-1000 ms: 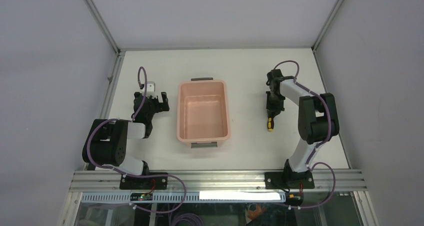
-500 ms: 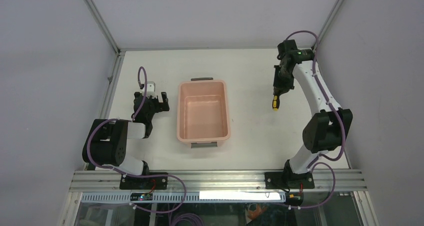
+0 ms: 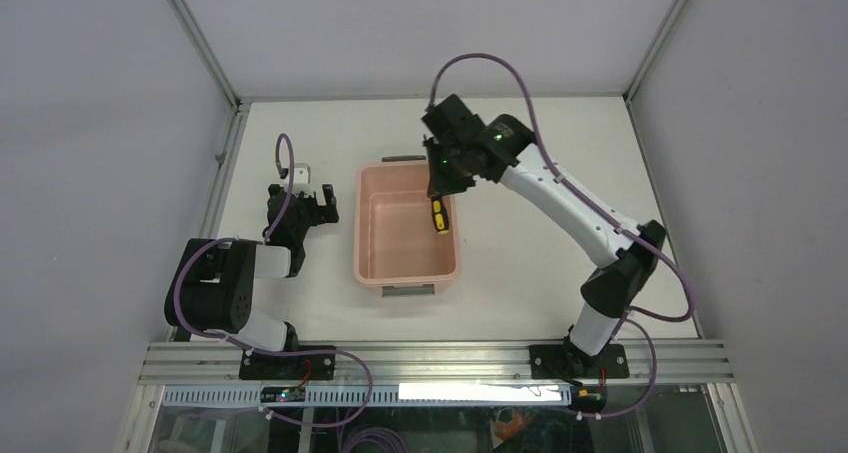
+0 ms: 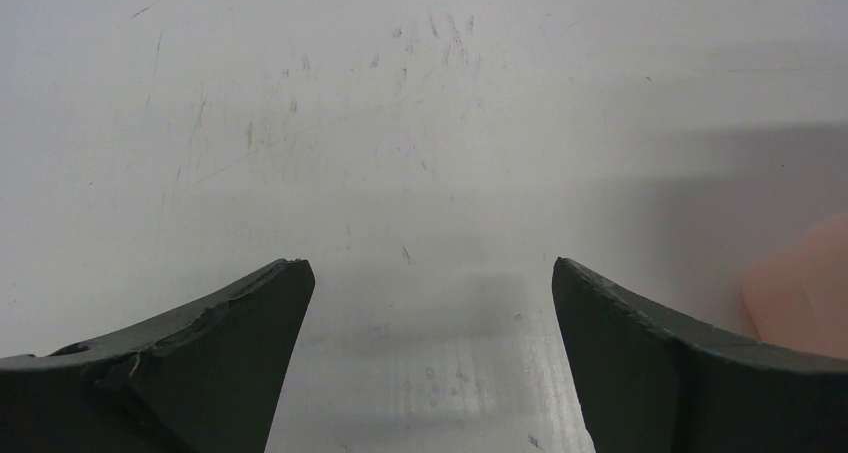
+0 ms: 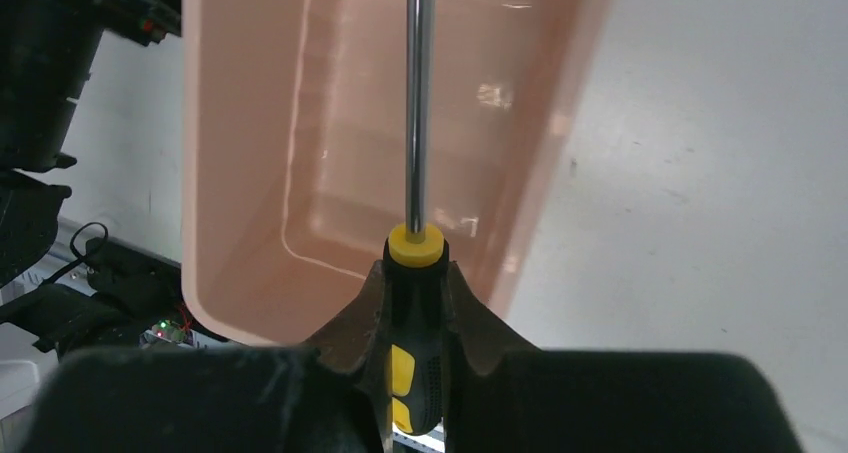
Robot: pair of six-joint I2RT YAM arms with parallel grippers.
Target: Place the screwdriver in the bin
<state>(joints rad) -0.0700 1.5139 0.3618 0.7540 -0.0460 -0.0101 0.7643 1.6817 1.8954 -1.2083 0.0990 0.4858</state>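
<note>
The pale pink bin (image 3: 372, 235) stands in the middle of the table. My right gripper (image 3: 438, 195) hangs above its right side, shut on the screwdriver (image 3: 438, 216). In the right wrist view the yellow-and-black handle (image 5: 415, 303) sits clamped between both fingers and the thin metal shaft points out over the bin (image 5: 250, 223). My left gripper (image 3: 312, 199) rests low over the table left of the bin, open, with nothing between its fingers (image 4: 240, 333). A corner of the bin (image 4: 805, 293) shows at the right edge of the left wrist view.
The bin has a grey handle at its far end (image 3: 404, 159) and at its near end (image 3: 410, 290). Enclosure walls and metal frame rails (image 3: 228, 153) border the white table. The left arm's base (image 3: 215, 293) sits at the near left.
My right arm has swung left from the table's right side, carrying the screwdriver up and over the bin's right rim. The left arm has stayed still.
</note>
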